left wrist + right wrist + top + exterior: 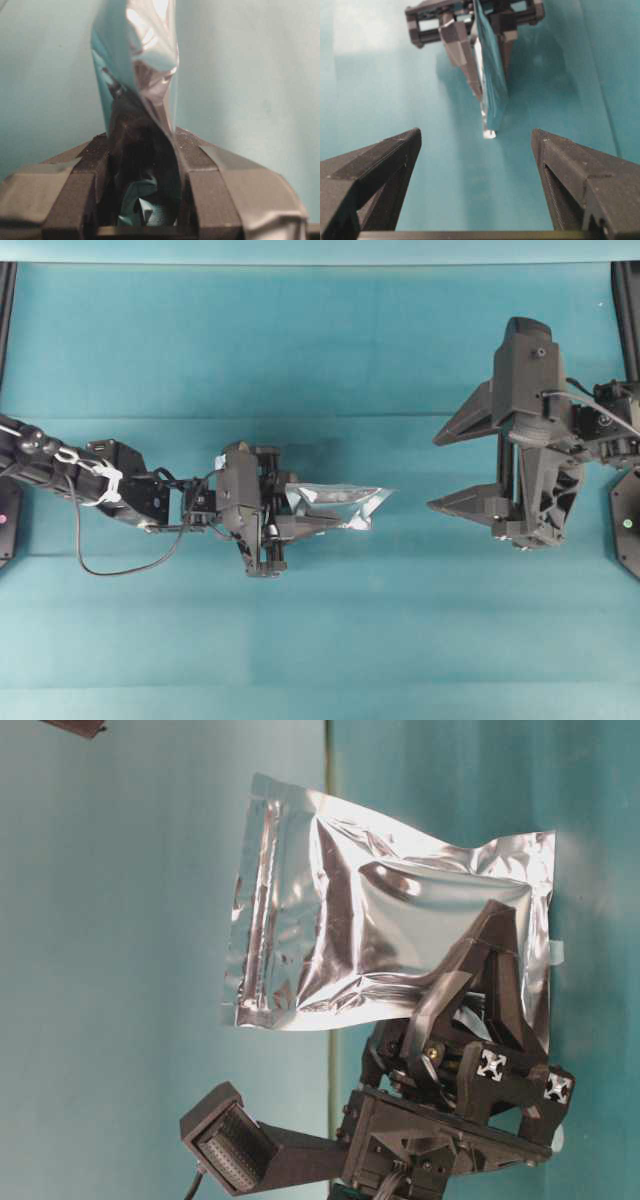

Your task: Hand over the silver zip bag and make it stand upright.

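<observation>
text: none legible | labels/brands/nos.: none | checked: all 4 views

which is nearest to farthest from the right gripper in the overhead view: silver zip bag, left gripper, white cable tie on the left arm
1. silver zip bag, mid-table, its free end pointing at the open right gripper
2. left gripper, clamped on the bag's far end
3. white cable tie, far left on the arm

Left end effector point(300, 512) extended toward centre, fingers point(90, 170) clamped on silver zip bag point(340, 504), held low over the table. Right end effector point(462, 466) facing it, well apart, jaws spread wide, nothing between them.
</observation>
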